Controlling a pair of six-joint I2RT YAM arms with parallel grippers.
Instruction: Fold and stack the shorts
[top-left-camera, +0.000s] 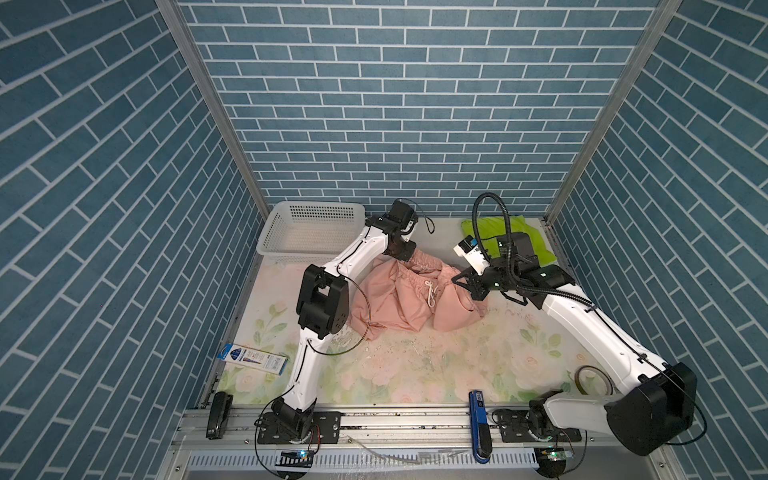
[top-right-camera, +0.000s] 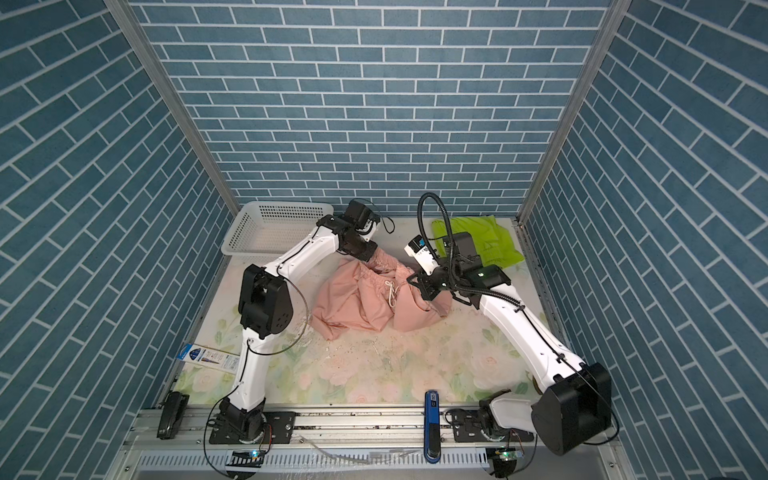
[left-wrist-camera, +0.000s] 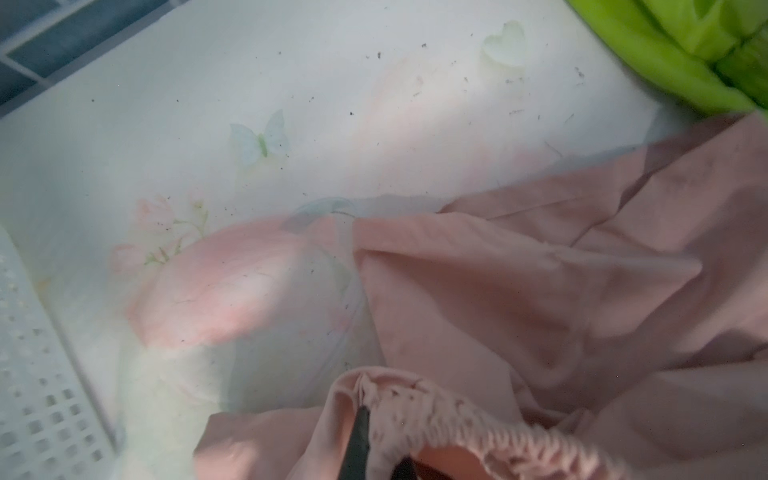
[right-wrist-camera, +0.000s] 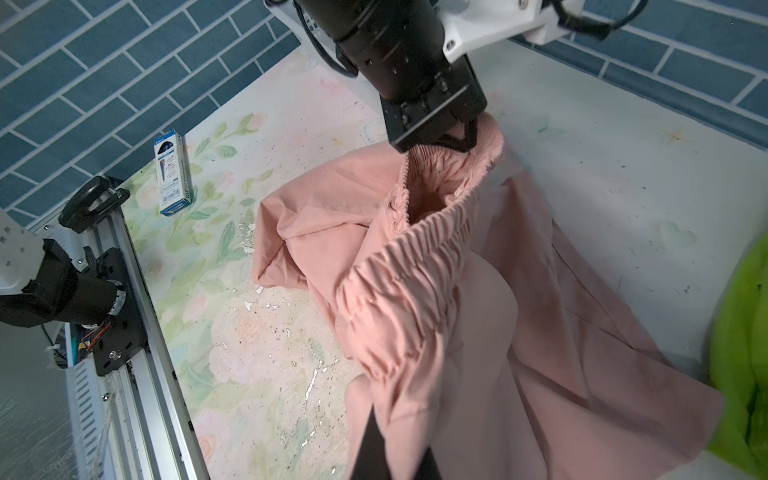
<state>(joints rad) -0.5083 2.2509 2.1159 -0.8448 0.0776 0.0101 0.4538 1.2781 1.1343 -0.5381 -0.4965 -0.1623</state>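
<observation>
Basket (top-left-camera: 274, 237) of white perforated plastic sits in the far left corner of the worktop (top-left-camera: 436, 365). Just to its right, my left gripper (top-left-camera: 409, 257) is closed on one end of the gathered waistband of the salmon-pink shorts (top-left-camera: 399, 299); the right wrist view shows the elastic bunched between those jaws. The pink shorts hang from that pinch and spread in loose, crumpled folds over the middle of the worktop, toward the far edge, with the white drawstring (top-left-camera: 430, 293) dangling at the centre. My right gripper (top-left-camera: 462, 279) is clamped on the waistband's other end, so the band sags between my two grips. Beyond my right wrist, the lime-green shorts (top-left-camera: 542, 249) lie in the far right corner, apart from the pink pair.
</observation>
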